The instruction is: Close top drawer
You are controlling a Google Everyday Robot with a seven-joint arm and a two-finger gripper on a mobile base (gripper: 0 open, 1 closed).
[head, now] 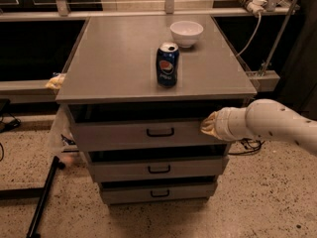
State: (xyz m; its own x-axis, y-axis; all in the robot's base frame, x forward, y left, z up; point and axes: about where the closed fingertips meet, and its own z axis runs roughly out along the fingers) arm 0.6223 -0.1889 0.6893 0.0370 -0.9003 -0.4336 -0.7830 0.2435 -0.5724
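The top drawer (124,132) is a wide grey drawer with a small black wire handle (160,132), uppermost of three in the grey cabinet. It stands out only a little from under the cabinet top, with a dark gap above its front. My gripper (208,124) comes in from the right on a white arm and presses against the right end of the drawer's front.
A blue Pepsi can (167,65) and a white bowl (186,32) stand on the cabinet top (114,58). Two more grey drawers (158,168) sit below. A black pole (42,197) leans at the lower left. Cables (250,33) hang at the right.
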